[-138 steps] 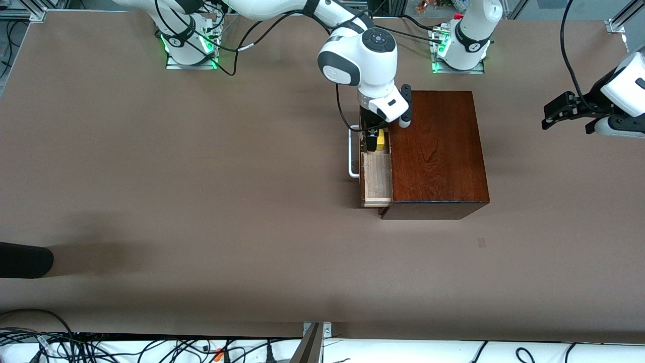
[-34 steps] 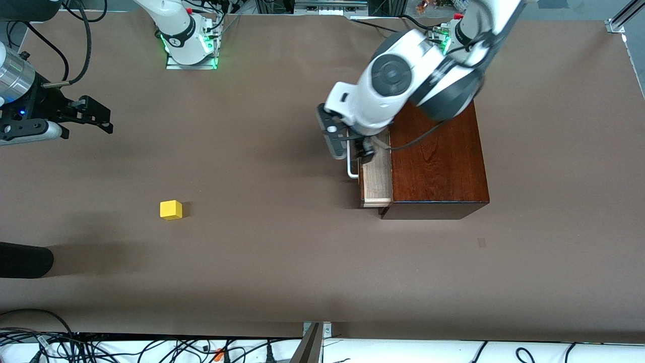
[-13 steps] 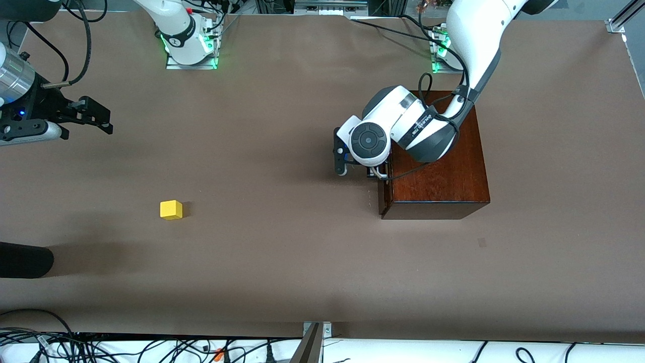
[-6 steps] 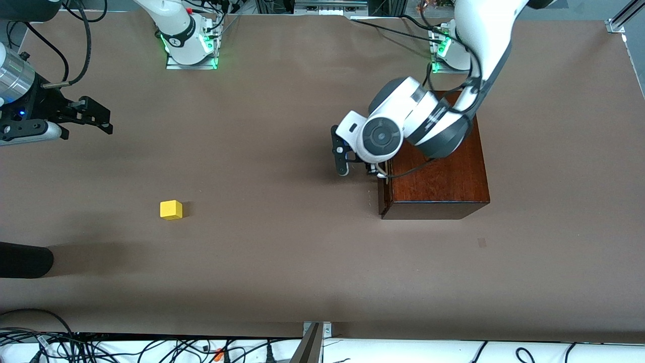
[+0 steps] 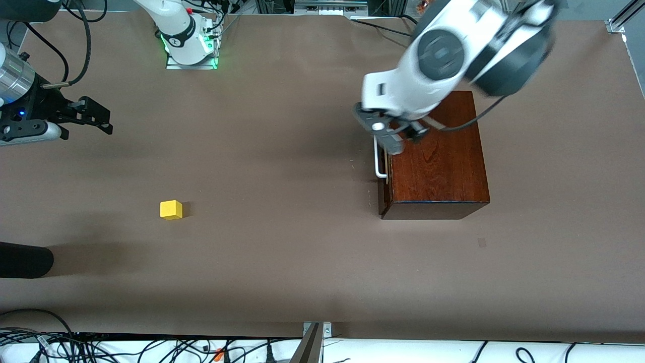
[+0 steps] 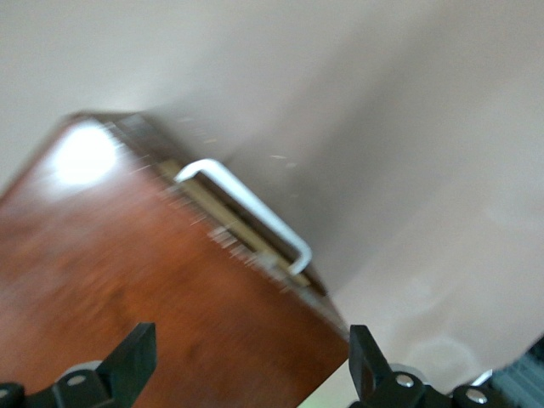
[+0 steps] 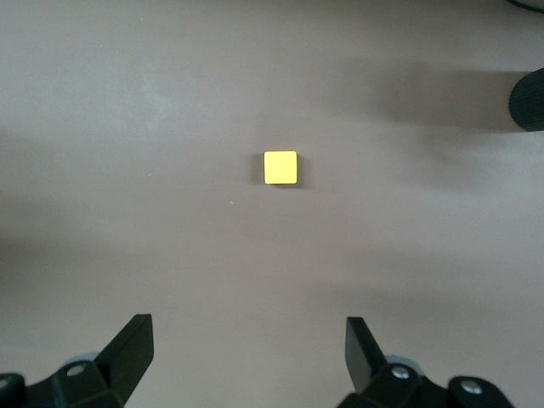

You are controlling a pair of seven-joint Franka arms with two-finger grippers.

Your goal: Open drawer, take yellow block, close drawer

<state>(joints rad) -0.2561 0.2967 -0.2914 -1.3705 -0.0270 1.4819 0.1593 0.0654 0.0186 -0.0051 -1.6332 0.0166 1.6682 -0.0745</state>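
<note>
The drawer [image 5: 383, 194] of the reddish-brown wooden box [image 5: 438, 166] is shut, and its white bar handle [image 5: 378, 162] faces the right arm's end of the table. My left gripper [image 5: 405, 138] is open and empty, up in the air over the box's edge above the handle. The left wrist view shows the box top [image 6: 127, 280], the handle [image 6: 246, 212] and my open left gripper [image 6: 251, 374]. The yellow block [image 5: 171, 209] sits on the bare table toward the right arm's end. My right gripper [image 5: 103, 117] waits open, high over the table; its wrist view shows the block [image 7: 280, 167] below my open right gripper [image 7: 246, 353].
A black rounded object [image 5: 25, 259] lies at the table's edge at the right arm's end, nearer to the front camera than the block; it also shows in the right wrist view [image 7: 529, 98]. Cables run along the front edge.
My left arm has risen from the drawer's front to over the box, uncovering the handle. The drawer, open 2.7 s ago, stays shut. The block and right arm have not moved since the drawer was shut.
</note>
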